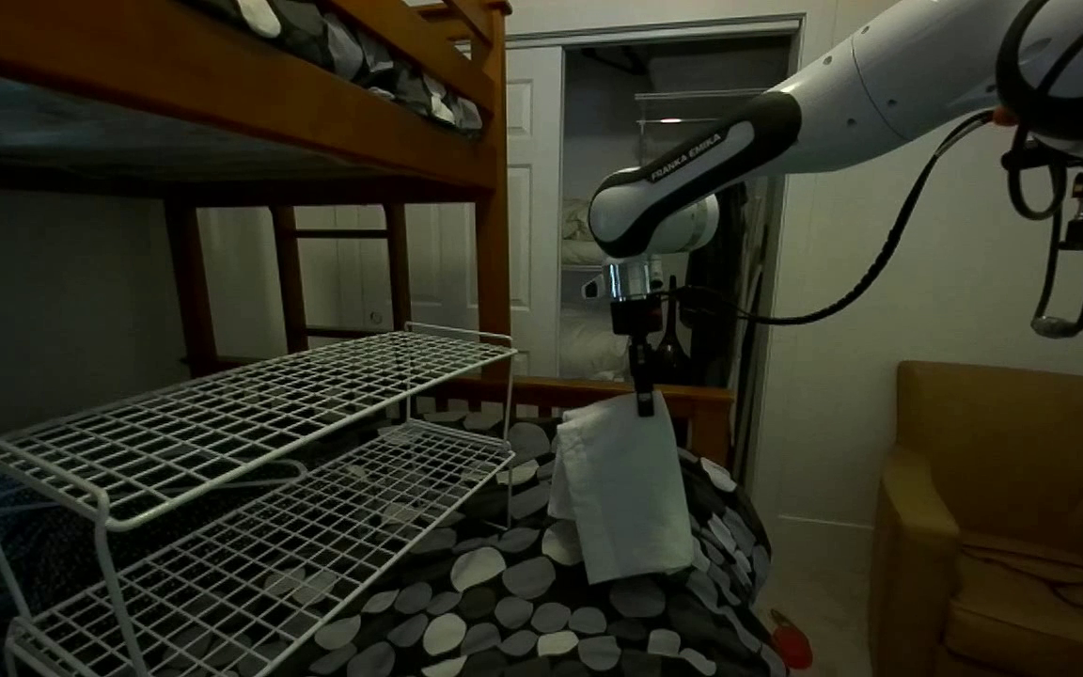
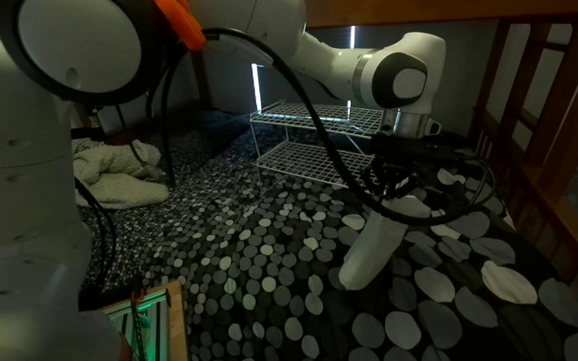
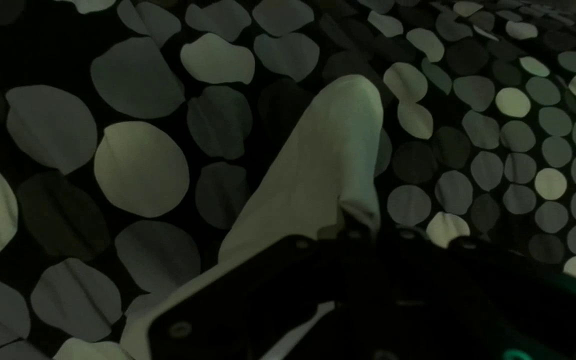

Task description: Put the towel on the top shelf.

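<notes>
my slim black gripper (image 1: 645, 408) pinches the pale folded cloth towel (image 1: 633, 498) by its top, near the flat white wire-grid top shelf (image 1: 264, 414); if i swing too low, its hanging end could snag.

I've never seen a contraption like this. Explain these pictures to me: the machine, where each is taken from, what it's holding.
The machine is a white-and-black jointed robot arm, steered by a person, ending in a black gripper that pinches like a hand. Two pictures come from cameras standing outside it; the wrist view comes from a camera on the arm, looking past the gripper.

Held by its upper edge is a pale cream-white folded towel, hanging over black bedding with grey and white spots; I can't tell whether its lower end touches. On the bedding stands a two-tier white wire-grid rack, whose upper tier is the towel's destination. An exterior view also shows a rumpled cream fleecy bundle.
</notes>
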Robot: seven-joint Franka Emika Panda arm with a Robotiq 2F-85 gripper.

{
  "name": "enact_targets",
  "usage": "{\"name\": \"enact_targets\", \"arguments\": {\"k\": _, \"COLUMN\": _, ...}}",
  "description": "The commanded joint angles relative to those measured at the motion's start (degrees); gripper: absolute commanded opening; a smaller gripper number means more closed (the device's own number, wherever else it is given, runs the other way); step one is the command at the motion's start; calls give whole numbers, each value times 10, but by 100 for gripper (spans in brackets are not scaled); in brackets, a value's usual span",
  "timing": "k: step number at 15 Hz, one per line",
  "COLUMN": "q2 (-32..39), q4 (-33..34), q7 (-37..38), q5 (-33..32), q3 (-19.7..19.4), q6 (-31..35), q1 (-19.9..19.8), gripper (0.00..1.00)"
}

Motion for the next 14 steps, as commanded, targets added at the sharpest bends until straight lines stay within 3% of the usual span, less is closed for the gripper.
{"name": "enact_targets", "arguments": {"k": 1, "q2": -31, "q4": 7, "q7": -16, "q5": -31, "q3": -2, "q6": -50, "q1": 11, "gripper": 1}}
{"name": "enact_targets", "arguments": {"k": 8, "q2": -65, "q4": 38, "q7": -32, "q5": -92, "q3": 9, "q6": -118, "q1": 42, "gripper": 1}}
{"name": "enact_targets", "arguments": {"k": 14, "q2": -80, "q4": 66, "q7": -79, "q5": -136, "q3": 30, "q6": -83, "q1": 73, "gripper": 1}}
